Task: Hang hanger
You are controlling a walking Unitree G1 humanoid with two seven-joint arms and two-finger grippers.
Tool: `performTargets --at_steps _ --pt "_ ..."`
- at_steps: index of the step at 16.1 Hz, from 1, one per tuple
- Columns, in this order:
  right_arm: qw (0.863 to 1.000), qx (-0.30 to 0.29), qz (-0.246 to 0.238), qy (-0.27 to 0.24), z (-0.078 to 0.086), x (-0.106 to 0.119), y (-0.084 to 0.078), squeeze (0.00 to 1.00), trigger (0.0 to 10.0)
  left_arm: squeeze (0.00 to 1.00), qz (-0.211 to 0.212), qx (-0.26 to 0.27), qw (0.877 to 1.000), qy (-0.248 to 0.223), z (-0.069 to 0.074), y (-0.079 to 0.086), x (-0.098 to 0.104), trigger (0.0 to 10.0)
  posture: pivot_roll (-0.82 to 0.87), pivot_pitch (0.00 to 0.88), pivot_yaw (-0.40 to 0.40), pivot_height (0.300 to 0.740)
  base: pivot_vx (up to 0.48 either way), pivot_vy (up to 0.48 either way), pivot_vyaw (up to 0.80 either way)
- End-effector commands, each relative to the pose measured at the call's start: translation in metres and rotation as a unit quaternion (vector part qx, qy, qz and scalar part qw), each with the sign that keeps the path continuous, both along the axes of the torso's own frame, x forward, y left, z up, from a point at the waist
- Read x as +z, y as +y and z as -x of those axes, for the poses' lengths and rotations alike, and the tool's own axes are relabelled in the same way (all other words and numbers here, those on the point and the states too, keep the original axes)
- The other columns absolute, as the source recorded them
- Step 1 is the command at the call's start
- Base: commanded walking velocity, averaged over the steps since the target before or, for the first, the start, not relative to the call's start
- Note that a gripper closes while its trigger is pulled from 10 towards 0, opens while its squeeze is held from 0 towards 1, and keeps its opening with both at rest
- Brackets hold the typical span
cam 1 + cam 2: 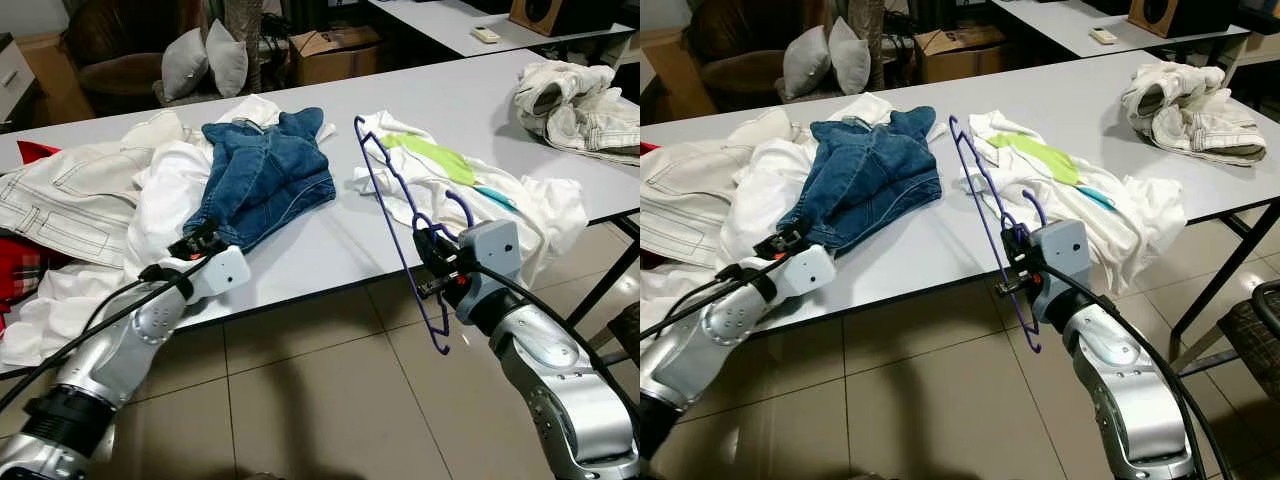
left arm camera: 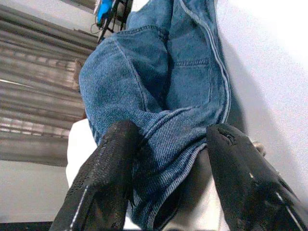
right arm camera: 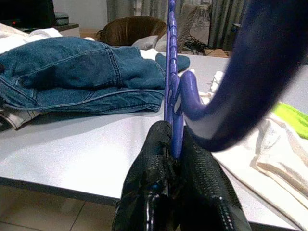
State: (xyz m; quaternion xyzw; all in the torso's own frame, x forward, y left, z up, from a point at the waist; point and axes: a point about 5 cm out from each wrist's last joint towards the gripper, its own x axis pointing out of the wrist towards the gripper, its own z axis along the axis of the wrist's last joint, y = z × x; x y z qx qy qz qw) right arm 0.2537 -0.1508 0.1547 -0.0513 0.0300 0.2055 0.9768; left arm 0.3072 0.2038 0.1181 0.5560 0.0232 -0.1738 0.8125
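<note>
Your right gripper (image 1: 432, 262) is clamping the purple hanger (image 1: 385, 198) above the grey table's (image 1: 330, 245) front edge. Your left gripper (image 1: 197, 241) is straddling the blue jeans' (image 1: 265, 175) hem, fingers (image 2: 103, 178) apart.

Hanger (image 1: 395, 225): smooth purple, probably plastic. Shorts (image 1: 265, 175): ribbed blue denim. Table (image 1: 480, 95): matt pale laminate. Right gripper (image 3: 175, 159) fingers (image 3: 202, 178): rough textured black. Floor (image 1: 300, 400): glossy tile.
</note>
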Motion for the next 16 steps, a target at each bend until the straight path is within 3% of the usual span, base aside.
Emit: performTargets --at_steps 1,2,3,4,5,13,15,16 --pt "1.000 0.007 0.002 -0.012 -0.002 0.004 0.004 0.00 10.0 0.00 -0.014 -0.004 1.000 0.007 -0.001 0.003 0.001 10.0 -0.15 0.002 0.071 0.740 0.000 0.000 0.00" --pt "1.000 0.007 0.001 -0.012 -0.003 0.004 0.004 0.00 10.0 0.00 -0.012 -0.004 1.000 0.011 -0.001 0.004 0.001 10.0 -0.15 0.002 0.072 0.740 0.000 0.000 0.00" --pt "1.000 0.006 0.001 -0.013 -0.003 0.004 0.004 0.00 10.0 0.00 -0.009 -0.003 1.000 0.014 -0.001 0.006 0.001 8.4 -0.15 0.000 0.073 0.740 0.000 0.000 0.00" --pt "1.000 0.007 -0.001 -0.014 -0.003 0.004 0.005 0.00 10.0 0.00 -0.004 0.000 1.000 0.013 -0.001 0.007 0.003 1.6 -0.14 0.000 0.073 0.740 0.000 0.000 0.00" --pt "1.000 0.007 -0.002 -0.015 -0.003 0.003 0.005 0.00 10.0 0.00 0.005 0.003 1.000 0.008 -0.002 0.008 0.005 0.0 -0.14 0.000 0.072 0.740 0.000 0.000 0.00" --pt "0.999 0.035 -0.006 -0.011 -0.001 0.002 0.005 0.00 10.0 0.00 0.025 0.007 1.000 -0.003 -0.012 0.012 0.016 0.0 -0.13 0.000 0.070 0.740 0.000 0.000 0.00" --pt "0.998 0.063 0.003 -0.006 0.006 0.000 0.003 0.00 10.0 0.00 0.072 0.014 0.997 -0.007 -0.014 0.010 0.023 0.0 -0.13 0.000 0.070 0.740 0.000 0.000 0.00" --pt "0.997 0.079 0.005 -0.002 0.011 0.000 0.001 0.00 10.0 0.00 0.122 0.019 0.992 -0.012 -0.016 0.007 0.033 0.0 -0.13 0.000 0.070 0.740 0.000 0.000 0.00"
